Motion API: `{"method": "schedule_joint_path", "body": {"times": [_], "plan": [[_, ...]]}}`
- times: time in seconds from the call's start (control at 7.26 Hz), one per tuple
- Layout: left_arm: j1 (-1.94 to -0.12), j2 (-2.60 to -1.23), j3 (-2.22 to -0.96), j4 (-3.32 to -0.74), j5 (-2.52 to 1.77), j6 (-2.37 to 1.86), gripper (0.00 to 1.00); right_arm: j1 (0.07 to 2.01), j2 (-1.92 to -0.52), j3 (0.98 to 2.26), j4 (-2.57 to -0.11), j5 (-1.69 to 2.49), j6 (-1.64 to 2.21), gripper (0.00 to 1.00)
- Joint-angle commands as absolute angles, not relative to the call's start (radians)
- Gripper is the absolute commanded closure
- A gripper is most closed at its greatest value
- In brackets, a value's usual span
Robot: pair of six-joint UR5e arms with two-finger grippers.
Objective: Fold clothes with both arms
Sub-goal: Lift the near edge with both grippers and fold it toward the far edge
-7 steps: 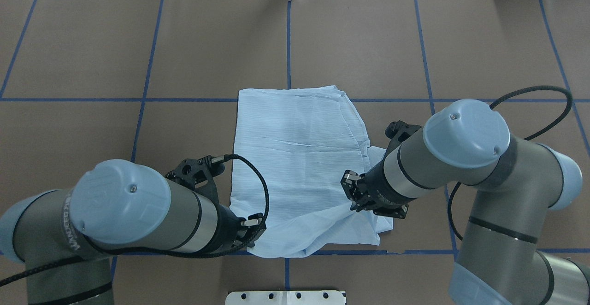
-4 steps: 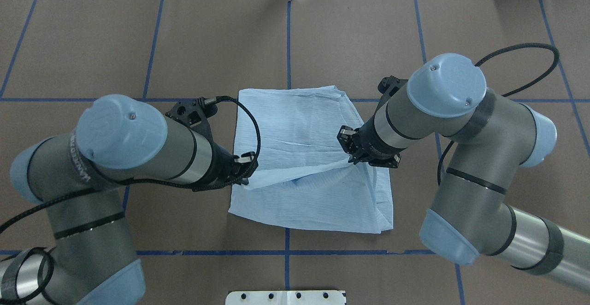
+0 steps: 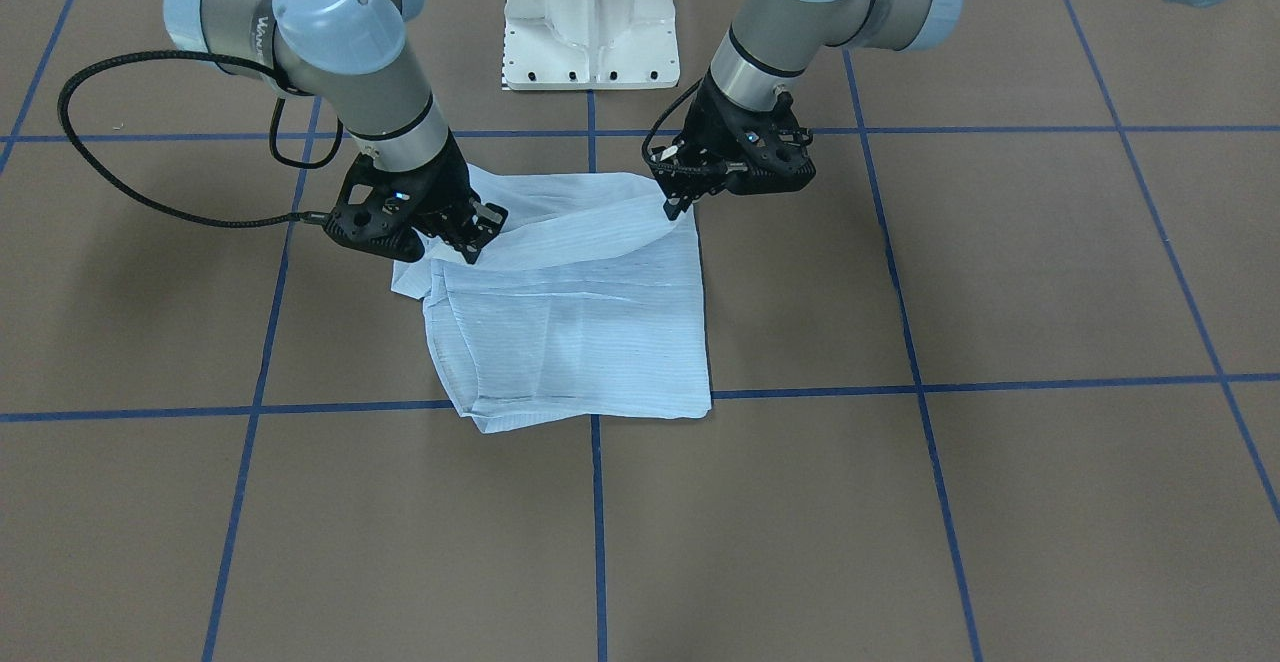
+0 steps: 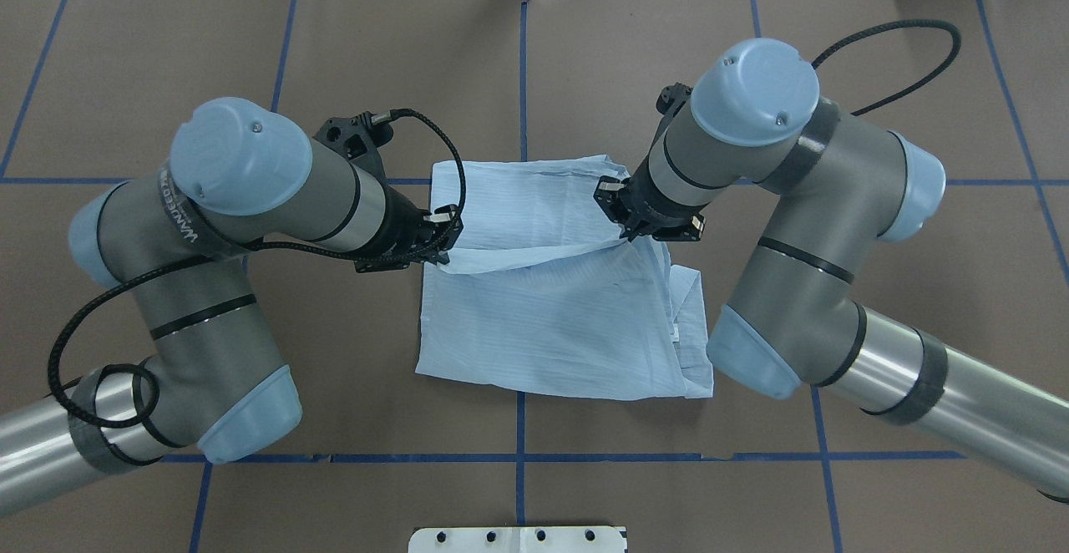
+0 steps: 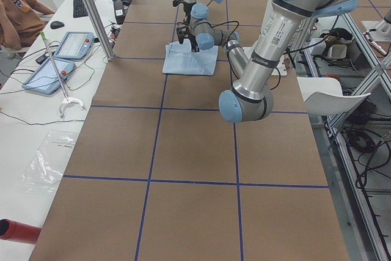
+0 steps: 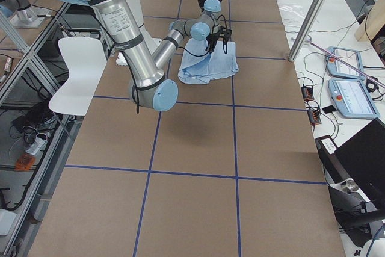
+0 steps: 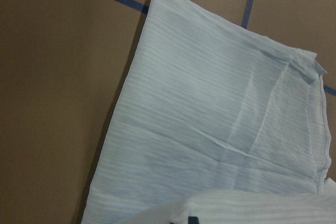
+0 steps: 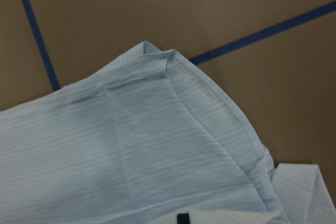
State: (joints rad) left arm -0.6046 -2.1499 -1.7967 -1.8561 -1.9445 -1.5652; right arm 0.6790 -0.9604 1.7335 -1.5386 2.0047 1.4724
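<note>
The pale-blue striped shirt lies partly folded at the middle of the table, also seen in the front view. Its near edge is lifted into a taut band between both grippers, over the shirt's far half. My left gripper is shut on the band's left end, which is on the right in the front view. My right gripper is shut on the other end. Each wrist view shows the flat shirt below, with the held edge at the bottom.
The white pedestal base stands at the robot's side of the table. Blue tape lines grid the brown table cover. Black cables loop off both wrists. Tablets and a white chair stand beyond the table's edges.
Both grippers have carried the shirt's near edge away from the robot, from the near tape line to over the shirt's far half, folding it over.
</note>
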Motion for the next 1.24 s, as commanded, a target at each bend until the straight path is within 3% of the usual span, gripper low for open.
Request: {"method": "schedule_joint_path", "body": {"times": [0.0,0.41,1.1], "plan": [[-0.653,-2.172,-1.746,-1.902,-1.945,-1.543,1.0,0.713,-0.942,1.62,-1.397,2.003,1.45,1.0],[-0.687,-2.192,-1.678,-1.923,-1.945,-1.52,1.0,0.716,-0.875,1.536,-1.367,1.968,1.448,1.0],[-0.693,-2.221,-1.432,-2.144,-1.944,-1.522,1.0,0.716,-0.809,1.349,-1.278,1.947,1.445,1.0]]}}
